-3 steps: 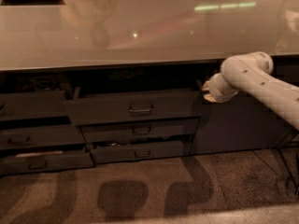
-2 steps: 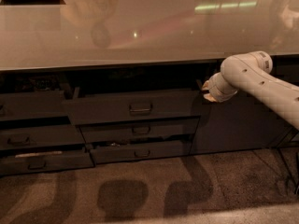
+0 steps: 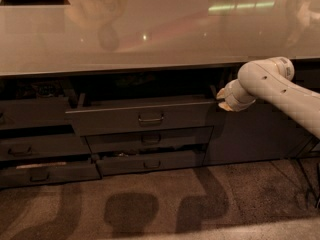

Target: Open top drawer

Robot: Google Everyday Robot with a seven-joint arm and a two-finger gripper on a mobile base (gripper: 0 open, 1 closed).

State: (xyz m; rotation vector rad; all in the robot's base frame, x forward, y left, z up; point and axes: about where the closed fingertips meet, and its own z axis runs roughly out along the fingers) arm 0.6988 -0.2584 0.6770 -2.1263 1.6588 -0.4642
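Note:
The top drawer (image 3: 115,118) is a wide dark grey front with a small loop handle (image 3: 150,119) at its middle. It stands pulled partway out from under the countertop, with a dark gap above it. My gripper (image 3: 219,99) is at the upper right corner of the drawer front, at the end of the white arm (image 3: 280,91) that reaches in from the right. The gripper's tip is pale against the cabinet shadow. The inside of the drawer is hidden.
Two shallower drawers (image 3: 150,139) (image 3: 150,162) sit below the top one. A second stack of drawers (image 3: 40,146) is on the left. A glossy countertop (image 3: 150,29) overhangs them all. A cabinet door (image 3: 255,134) is on the right, with cables (image 3: 306,184) on the carpet.

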